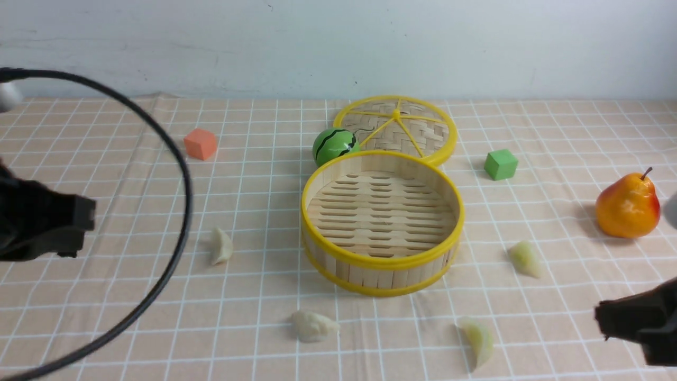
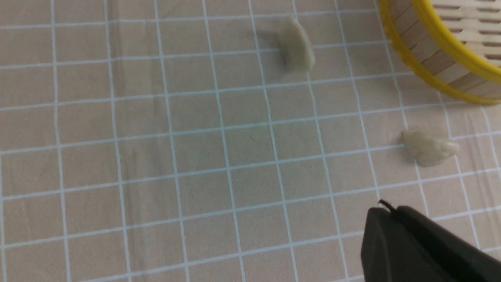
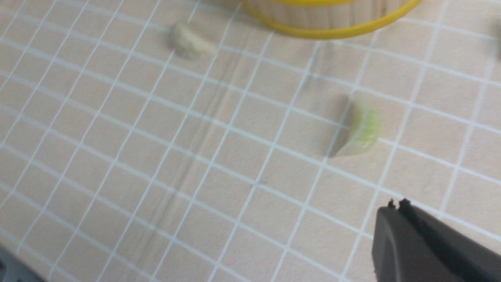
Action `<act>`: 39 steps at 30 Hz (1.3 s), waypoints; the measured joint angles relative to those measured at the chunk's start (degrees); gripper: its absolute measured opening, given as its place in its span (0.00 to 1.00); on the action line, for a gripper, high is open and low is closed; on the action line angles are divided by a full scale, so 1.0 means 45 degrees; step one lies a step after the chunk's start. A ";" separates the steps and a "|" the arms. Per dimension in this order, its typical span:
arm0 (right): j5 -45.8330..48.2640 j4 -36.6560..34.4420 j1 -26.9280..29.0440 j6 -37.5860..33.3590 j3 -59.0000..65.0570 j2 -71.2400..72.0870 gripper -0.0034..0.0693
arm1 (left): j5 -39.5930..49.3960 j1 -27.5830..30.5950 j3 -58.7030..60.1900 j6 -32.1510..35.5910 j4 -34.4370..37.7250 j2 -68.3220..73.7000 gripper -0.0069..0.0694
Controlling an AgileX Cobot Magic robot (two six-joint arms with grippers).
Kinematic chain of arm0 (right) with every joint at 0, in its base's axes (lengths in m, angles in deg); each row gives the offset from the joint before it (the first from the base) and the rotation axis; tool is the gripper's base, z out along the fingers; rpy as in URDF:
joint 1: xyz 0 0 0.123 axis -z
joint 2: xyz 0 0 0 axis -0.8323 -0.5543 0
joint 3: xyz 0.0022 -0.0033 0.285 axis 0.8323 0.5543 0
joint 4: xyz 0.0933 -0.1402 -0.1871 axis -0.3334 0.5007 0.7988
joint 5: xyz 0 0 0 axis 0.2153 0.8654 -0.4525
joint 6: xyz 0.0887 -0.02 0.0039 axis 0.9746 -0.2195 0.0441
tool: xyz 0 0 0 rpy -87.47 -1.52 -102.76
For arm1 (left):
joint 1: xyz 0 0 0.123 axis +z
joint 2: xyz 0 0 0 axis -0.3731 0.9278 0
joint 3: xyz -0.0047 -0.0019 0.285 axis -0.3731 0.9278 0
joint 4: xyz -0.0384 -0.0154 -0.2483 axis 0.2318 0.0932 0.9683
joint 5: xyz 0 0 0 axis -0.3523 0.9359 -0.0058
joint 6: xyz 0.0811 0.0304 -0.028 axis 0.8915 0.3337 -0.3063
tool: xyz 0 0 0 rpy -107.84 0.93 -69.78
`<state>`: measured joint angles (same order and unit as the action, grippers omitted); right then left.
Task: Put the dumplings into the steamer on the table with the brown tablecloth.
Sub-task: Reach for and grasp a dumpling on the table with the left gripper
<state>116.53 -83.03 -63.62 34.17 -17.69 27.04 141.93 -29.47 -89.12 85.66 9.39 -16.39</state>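
Dumplings [image 1: 313, 325] (4 in all) are seen lying on the brown tablecloth [image 1: 254, 185] that covers the surface [image 1: 582, 132], all outside the steamer [image 1: 381, 264]. 1 white dumpling [image 1: 221, 246] is placed to the steamer's left and another just in front of it; 1 green dumpling [image 1: 525, 258] is found to its right and another at its front-right. The left gripper [image 1: 87, 222] is held closed and empty above the cloth at the left edge. The right gripper [image 1: 600, 320] is likewise closed on nothing, near the front-right green dumpling.
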 joint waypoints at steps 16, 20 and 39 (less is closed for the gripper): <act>0.0229 0.1405 -0.3154 -0.0106 -0.0481 -0.1227 0.04 | 0.0914 -0.1258 -0.5724 -0.1393 -0.1132 0.8970 0.78; 0.0141 0.1405 -0.3154 -0.0106 -0.0481 -0.1227 0.04 | 0.0584 -0.1808 -0.7131 -0.2518 -0.2112 1.0654 0.87; 0.0016 0.1547 -0.3154 -0.0106 -0.0481 -0.1227 0.05 | 0.0510 -0.1809 -0.8457 -0.3880 -0.2367 1.3486 0.41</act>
<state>116.60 -76.07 -77.81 33.69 -19.86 21.52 144.23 -37.61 -127.18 68.20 -1.26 44.30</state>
